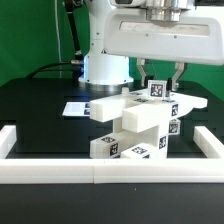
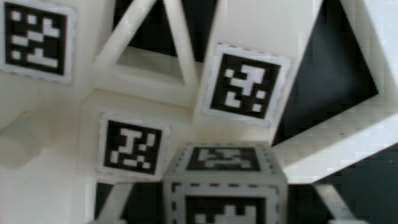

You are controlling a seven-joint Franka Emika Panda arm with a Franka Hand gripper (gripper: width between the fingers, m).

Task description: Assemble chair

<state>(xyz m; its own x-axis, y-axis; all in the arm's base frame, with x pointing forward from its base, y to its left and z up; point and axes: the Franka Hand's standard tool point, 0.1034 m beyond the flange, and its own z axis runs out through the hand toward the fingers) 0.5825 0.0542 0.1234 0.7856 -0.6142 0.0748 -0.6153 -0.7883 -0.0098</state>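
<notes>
Looks like a chunky pile of chair (image 1: 135,122) pieces mid black table (image 1: 40,95), just behind the white border rail (image 1: 110,172), with the marker board (image 1: 75,107) off toward the exterior view's left. Hanging right over the top tagged block (image 1: 157,91) with the gripper (image 1: 161,84) partly closed, 2 fingers (image 1: 144,76) either side of it and clamping it. Wrist view crammed with tagged white faces up close.

Green backdrop (image 1: 30,40) behind; black tabletop (image 1: 35,115); white border rail (image 1: 110,171) along front edge and sides.
</notes>
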